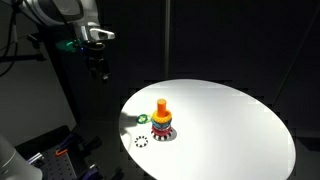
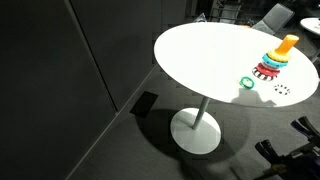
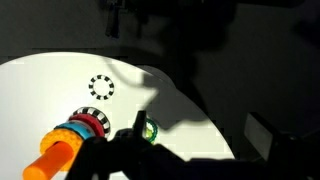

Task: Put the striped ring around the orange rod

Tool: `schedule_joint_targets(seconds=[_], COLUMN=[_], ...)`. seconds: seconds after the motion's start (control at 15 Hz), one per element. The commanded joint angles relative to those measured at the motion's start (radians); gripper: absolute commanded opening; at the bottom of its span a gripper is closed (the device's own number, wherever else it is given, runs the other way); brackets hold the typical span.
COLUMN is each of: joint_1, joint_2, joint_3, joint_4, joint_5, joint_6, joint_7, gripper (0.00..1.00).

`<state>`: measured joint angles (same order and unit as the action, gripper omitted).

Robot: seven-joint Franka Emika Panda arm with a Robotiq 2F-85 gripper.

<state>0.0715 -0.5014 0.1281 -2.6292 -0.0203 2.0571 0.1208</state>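
The round white table [image 1: 230, 120] stood on a single pedestal foot [image 2: 195, 130] over a dark floor, with dark wall panels [image 2: 60, 70] beside it. The orange rod [image 1: 162, 105] rose from a stack of coloured rings near the table's edge. In an exterior view, the striped ring [image 1: 142, 141] lay flat on the table at about eight o'clock from the stack, apart from it. A green ring [image 1: 142, 119] lay at about ten o'clock. My end effector [image 1: 100, 68] hung high beyond the rim, spread wide open.
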Motion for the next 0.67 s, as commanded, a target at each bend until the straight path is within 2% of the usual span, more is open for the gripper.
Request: schedule_joint_targets(seconds=[0.0, 0.6], joint_1=[-0.019, -0.094], joint_2=[0.015, 0.122], joint_3=[-0.042, -0.128], joint_4=[0.04, 0.081], joint_5=[0.009, 0.008], joint_6=[0.004, 0.078], joint_7=[-0.01, -0.009], gripper=[1.0, 1.0])
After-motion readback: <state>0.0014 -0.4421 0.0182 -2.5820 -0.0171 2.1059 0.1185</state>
